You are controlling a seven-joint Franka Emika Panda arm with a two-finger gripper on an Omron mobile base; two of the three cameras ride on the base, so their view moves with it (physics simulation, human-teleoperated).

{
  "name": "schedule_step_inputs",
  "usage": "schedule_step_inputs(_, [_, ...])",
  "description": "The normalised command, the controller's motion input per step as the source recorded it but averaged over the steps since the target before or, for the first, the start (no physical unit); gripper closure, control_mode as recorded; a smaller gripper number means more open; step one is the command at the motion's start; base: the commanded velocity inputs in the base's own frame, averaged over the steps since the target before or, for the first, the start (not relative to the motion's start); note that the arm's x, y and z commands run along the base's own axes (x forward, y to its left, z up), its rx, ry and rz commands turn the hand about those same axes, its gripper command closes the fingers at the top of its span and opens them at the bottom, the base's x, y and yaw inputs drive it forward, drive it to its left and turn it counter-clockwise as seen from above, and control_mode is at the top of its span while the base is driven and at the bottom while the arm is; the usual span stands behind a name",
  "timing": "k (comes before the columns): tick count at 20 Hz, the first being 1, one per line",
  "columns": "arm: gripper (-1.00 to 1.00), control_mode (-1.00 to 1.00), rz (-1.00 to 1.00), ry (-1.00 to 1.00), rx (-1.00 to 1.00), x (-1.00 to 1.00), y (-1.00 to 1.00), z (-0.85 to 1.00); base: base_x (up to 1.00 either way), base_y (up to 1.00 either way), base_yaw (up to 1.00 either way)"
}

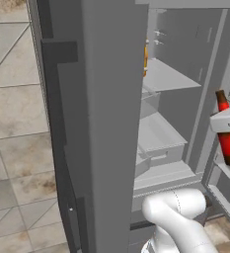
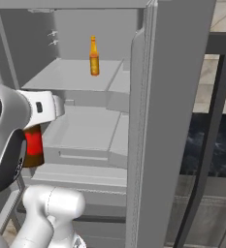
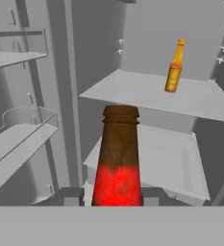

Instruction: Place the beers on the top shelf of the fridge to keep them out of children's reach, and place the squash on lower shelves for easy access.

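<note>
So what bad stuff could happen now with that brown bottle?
1. The brown bottle is held low, below the top shelf; its neck might bump the shelf's front edge if it goes forward before being lifted.
2. The amber bottle already stands on that shelf, so a close placement could knock it over.
3. The open fridge door and door racks sit close by, so a wide swing might clip them.

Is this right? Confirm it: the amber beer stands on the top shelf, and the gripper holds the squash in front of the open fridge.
Not quite. The gripper holds the dark brown beer with the red label, not the squash, as the hand view shows. The amber beer does stand on the top shelf of the open fridge.
</note>
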Motion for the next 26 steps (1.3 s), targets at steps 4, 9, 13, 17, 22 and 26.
schedule_step_inputs(4, [1.00,-1.00,0.00,0.00,0.00,0.11,0.04,0.00,0.43,0.13,0.00])
schedule_step_inputs(9, [1.00,-1.00,0.00,-0.08,0.00,0.33,0.02,0.03,0.00,0.00,0.00])
schedule_step_inputs(13, [1.00,-1.00,-0.01,-0.21,0.00,0.25,0.07,0.23,0.00,0.00,0.00])
schedule_step_inputs(17, [1.00,-1.00,0.00,-0.31,0.00,0.21,0.26,0.39,0.00,0.00,0.00])
schedule_step_inputs(22, [1.00,-1.00,0.00,-0.32,0.00,0.28,0.38,0.30,0.00,0.00,0.00])
schedule_step_inputs(26, [1.00,-1.00,0.00,-0.21,0.04,0.44,0.19,0.06,0.00,0.00,0.00])
